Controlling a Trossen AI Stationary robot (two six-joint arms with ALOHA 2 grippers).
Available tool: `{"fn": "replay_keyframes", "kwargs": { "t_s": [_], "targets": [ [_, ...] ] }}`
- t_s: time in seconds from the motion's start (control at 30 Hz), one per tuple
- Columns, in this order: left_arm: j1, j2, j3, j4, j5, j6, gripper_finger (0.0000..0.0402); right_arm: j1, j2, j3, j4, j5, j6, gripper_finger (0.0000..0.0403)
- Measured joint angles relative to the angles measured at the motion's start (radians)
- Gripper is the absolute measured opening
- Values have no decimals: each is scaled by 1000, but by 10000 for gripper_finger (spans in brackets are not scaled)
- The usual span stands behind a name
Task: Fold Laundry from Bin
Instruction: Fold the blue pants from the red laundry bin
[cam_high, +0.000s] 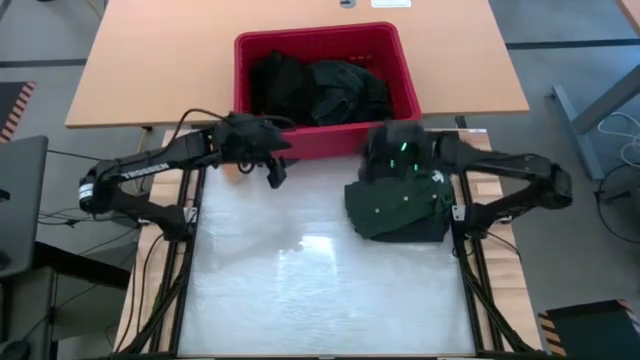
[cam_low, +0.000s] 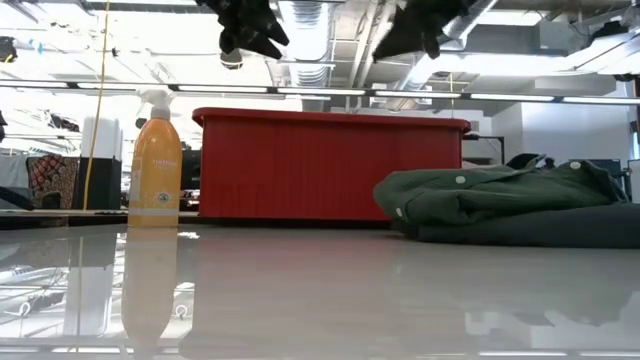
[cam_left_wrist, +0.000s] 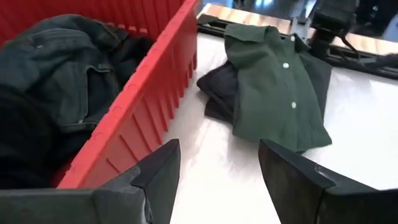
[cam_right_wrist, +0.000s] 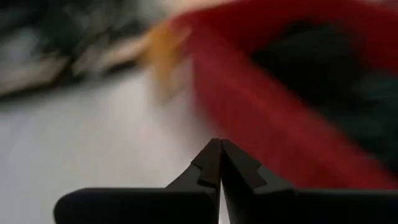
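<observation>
My left gripper (cam_left_wrist: 217, 171) hung open beside the red bin (cam_high: 405, 75); my right gripper (cam_right_wrist: 220, 163), closed and empty, hovered above the folded green shirt (cam_high: 398, 208).

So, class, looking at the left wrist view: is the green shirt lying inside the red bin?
No, the green shirt lies folded on the white surface outside the red bin, on top of a dark garment.

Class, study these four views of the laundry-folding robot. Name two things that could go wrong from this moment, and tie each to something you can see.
1. The green shirt lies folded on dark garments at the mat's right edge; a passing arm could knock the stack askew.
2. The left gripper, fingers open, hangs by the bin near wall; reaching for the clothes in the bin, it could catch the rim.
</observation>
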Motion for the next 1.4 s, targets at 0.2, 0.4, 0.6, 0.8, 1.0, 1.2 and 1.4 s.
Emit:
{"fn": "replay_keyframes", "kwargs": {
  "t_s": [0.2,0.4,0.6,0.8,1.0,1.2,1.4],
  "targets": [
    [115,1,0,23,43,35,206,-242,85,113,90,7,7,50],
    [203,10,-1,68,43,5,206,-469,306,292,101,-208,-71,80],
    [234,9,-1,100,-2,-112,206,-619,580,534,50,-237,-190,158],
    [240,10,-1,101,-105,-198,206,-672,844,867,-160,-250,-301,266],
    [239,10,-1,97,-134,-262,206,-689,1060,1147,-295,-224,-398,333],
    [231,10,-1,75,-138,-289,206,-700,1150,1141,-354,-198,-452,353],
    [229,10,-1,69,-137,-289,206,-678,1200,1143,-439,-172,-516,291]
  ]
}}
